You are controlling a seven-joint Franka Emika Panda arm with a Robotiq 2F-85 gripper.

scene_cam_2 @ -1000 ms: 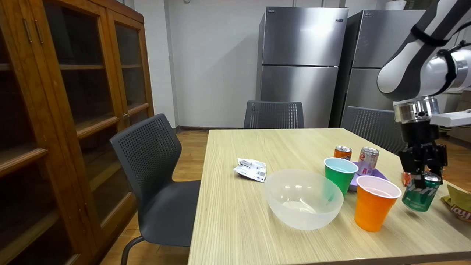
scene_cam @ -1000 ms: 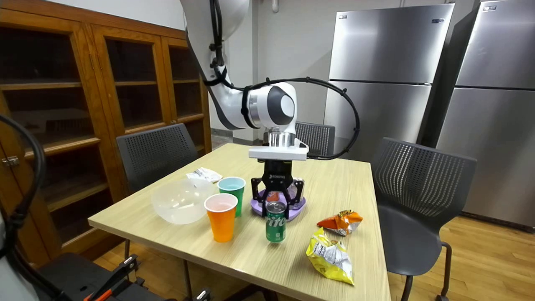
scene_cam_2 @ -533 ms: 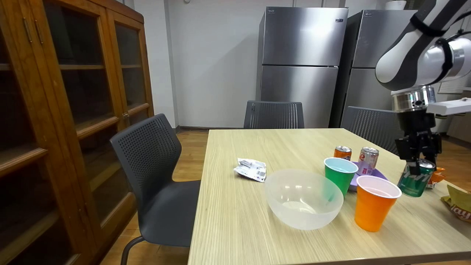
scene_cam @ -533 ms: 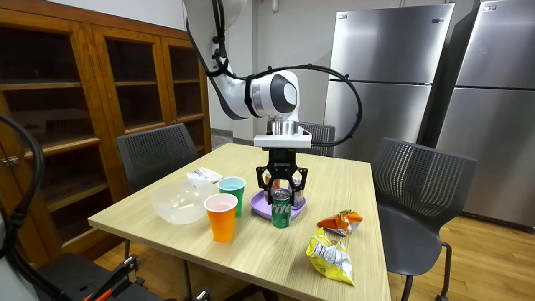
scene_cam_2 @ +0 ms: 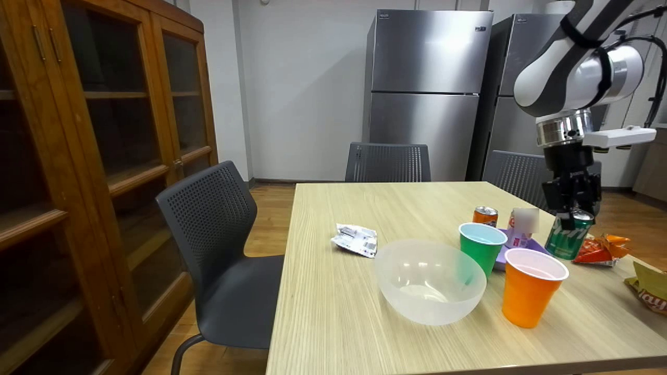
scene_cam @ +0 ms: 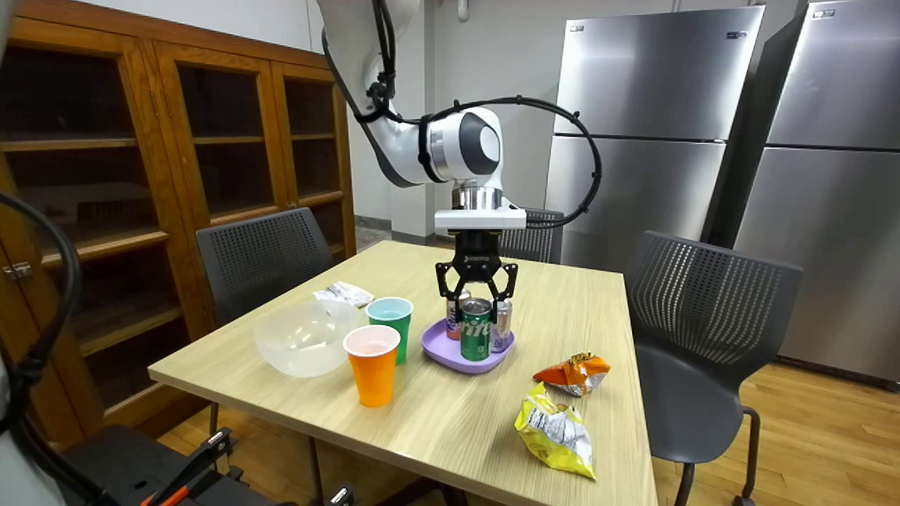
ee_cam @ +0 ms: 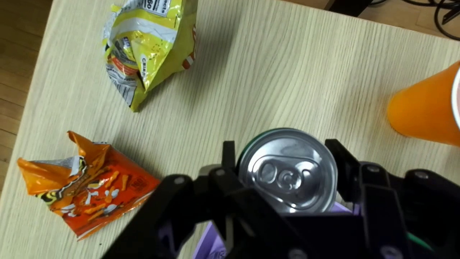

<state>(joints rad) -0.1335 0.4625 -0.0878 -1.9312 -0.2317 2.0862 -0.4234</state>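
At a wooden table [scene_cam: 436,422], my gripper [scene_cam: 477,309] pinches a green can [scene_cam: 476,342] upright between its fingers [ee_cam: 228,154]. In the wrist view, I see an orange snack bag [ee_cam: 104,190] at the can's nine o'clock, a yellow bag [ee_cam: 154,46] at ten, an orange cup [ee_cam: 424,108] at two and a purple tray [scene_cam: 439,348] at six, contact with it unclear.

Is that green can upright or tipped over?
Upright: the gripper holds the green can with its silver lid on top.

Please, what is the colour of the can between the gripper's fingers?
The can is green with white lettering; it shows best in an exterior view.
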